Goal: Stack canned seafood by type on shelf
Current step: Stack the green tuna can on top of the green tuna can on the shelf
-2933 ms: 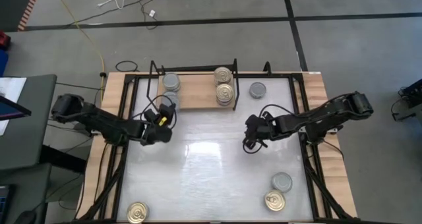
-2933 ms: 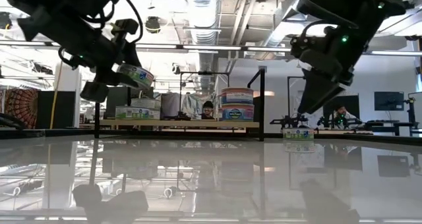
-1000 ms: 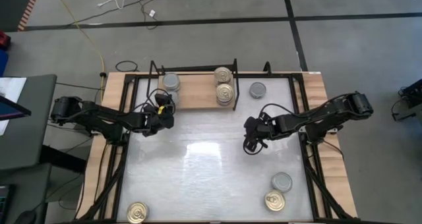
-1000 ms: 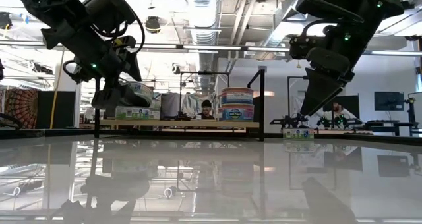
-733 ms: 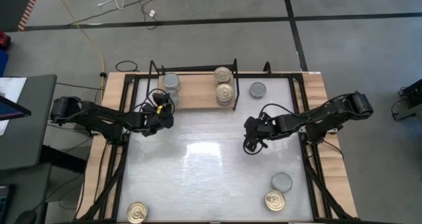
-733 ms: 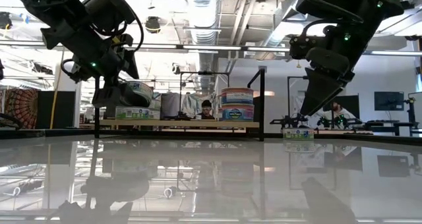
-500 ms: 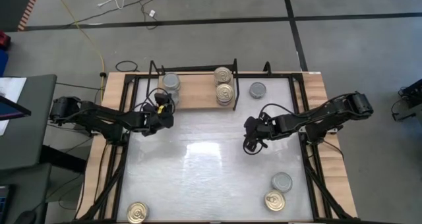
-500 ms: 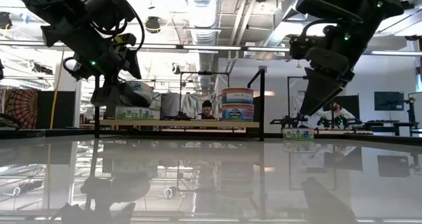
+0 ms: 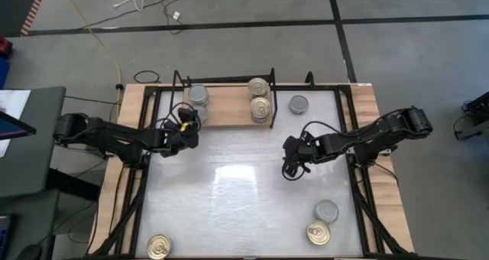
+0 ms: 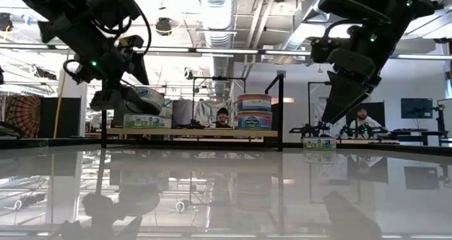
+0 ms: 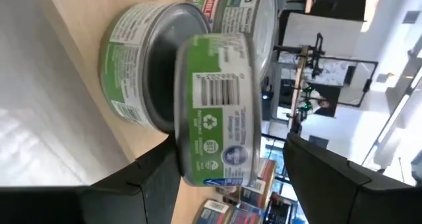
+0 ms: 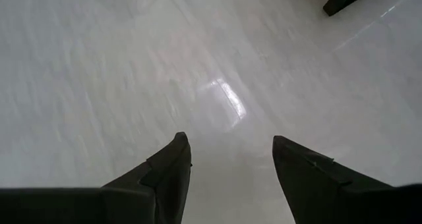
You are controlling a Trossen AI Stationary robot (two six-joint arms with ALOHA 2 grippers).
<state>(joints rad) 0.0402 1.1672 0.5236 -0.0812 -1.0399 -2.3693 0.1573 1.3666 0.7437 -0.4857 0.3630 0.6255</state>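
Note:
A light wooden shelf (image 9: 229,111) in a black wire frame stands at the table's far edge. At its left end a green-labelled grey tin (image 11: 214,105) lies on top of another such tin (image 11: 128,72), shown as a stack of two (image 10: 148,99) in the low view. My left gripper (image 11: 231,145) is open, level with the upper tin, one finger on each side of it and a gap at one side. A further stack of two grey tins (image 9: 199,95) and two stacks of gold-topped tins (image 9: 260,107) also stand on the shelf. My right gripper (image 12: 231,141) is open above the bare white tabletop (image 9: 290,164).
A grey tin (image 9: 298,104) stands on the table just right of the shelf. A grey tin (image 9: 326,210) and a gold tin (image 9: 318,232) sit at the near right, another gold tin (image 9: 159,246) at the near left corner. People show in the room beyond the table.
My left arm has moved a little toward the shelf. The upper tin has been set down on the lower tin at the shelf's left end.

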